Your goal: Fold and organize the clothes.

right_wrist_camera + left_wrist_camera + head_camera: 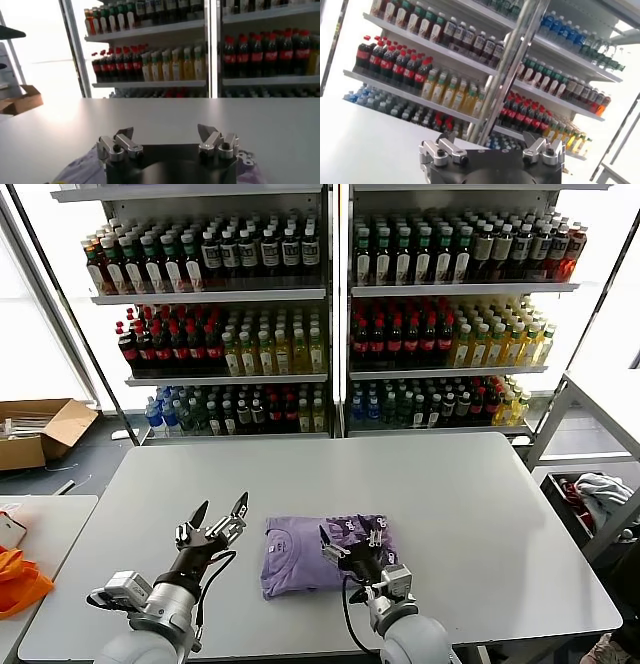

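Where the table came closest to the robot, near the middle of its front part, a light purple T-shirt lay folded into a neat, nearly square pile. Most of the top looked plain, but the right end showed small dark purple cartoon prints. It lay flat on the pale grey top, and nothing was holding it.

The right gripper was above the right part of the shirt, with its two fingers spread wide apart and nothing between them. In the right wrist view, the right gripper pointed across the table toward the shelves, and a bit of the purple T-shirt showed low down beside it. The fingers did not touch the cloth.

The left gripper was just beside the shirt's left edge, over bare table. Its fingers were wide open too, and it held nothing. In the left wrist view, only the base of its open fingers showed at the bottom edge, with the shelves behind.

Behind the table stood tall shelves full of drink bottles in rows, dark, red, yellow and green. A brown cardboard box sat on the floor at the far left. Something orange lay on a small side table at the left. A bin with cloth in it stood at the right.
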Action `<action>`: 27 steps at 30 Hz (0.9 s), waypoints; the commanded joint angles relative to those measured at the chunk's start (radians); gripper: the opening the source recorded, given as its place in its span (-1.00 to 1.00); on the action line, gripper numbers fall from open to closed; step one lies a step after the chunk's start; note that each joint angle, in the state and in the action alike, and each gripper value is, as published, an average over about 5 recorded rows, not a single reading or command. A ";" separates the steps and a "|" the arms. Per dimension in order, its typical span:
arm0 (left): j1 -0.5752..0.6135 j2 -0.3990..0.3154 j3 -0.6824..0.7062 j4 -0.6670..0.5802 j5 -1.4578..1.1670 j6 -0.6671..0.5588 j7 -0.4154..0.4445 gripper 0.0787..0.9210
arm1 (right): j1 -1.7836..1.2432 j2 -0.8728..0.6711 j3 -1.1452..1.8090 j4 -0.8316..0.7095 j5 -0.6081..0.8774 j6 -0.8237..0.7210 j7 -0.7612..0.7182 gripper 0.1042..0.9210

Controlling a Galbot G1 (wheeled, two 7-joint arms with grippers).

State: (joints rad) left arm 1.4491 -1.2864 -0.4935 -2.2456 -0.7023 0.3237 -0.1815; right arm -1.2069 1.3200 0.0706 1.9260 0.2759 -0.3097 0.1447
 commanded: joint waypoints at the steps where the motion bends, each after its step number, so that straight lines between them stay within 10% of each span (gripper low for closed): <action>1: -0.001 0.003 -0.009 0.002 0.000 0.001 -0.001 0.77 | 0.075 0.095 -0.139 -0.158 -0.084 -0.034 0.011 0.76; 9: 0.013 0.001 -0.028 0.003 -0.002 -0.006 0.004 0.77 | 0.081 0.070 -0.156 -0.200 -0.057 -0.118 0.020 0.76; 27: 0.000 0.024 -0.051 -0.003 -0.008 -0.009 0.018 0.77 | -0.148 -0.144 0.305 0.308 -0.028 0.086 -0.032 0.76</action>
State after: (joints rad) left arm 1.4493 -1.2720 -0.5284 -2.2513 -0.7081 0.3162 -0.1705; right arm -1.1939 1.2724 0.0828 2.0183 0.2543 -0.3025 0.1489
